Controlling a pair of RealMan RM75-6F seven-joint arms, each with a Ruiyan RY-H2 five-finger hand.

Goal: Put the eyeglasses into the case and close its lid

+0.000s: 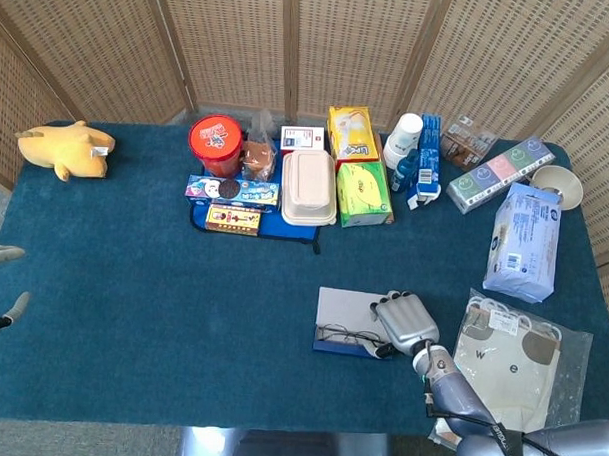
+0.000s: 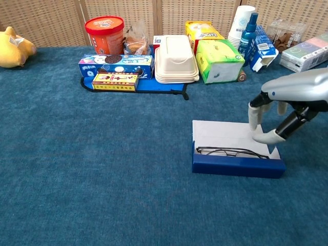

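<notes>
We have the thin black wire-framed eyeglasses (image 2: 231, 151) lying inside the open dark blue rectangular case (image 2: 237, 165), whose pale grey lid (image 2: 223, 132) lies flat behind. Our right hand (image 2: 269, 121) hovers over the lid's right end, fingers apart and empty, placed to swing it shut. Our left hand (image 1: 2, 288) sits idle at the table edge, fingers spread.

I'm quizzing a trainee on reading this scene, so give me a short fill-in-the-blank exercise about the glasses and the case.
1. The eyeglasses lie inside the ____ case.
2. The case's white lid is ____.
3. The right hand holds ____.
4. At the table's far left corner lies a ____ plush toy.

Missing words: blue; open; nothing; yellow
</notes>
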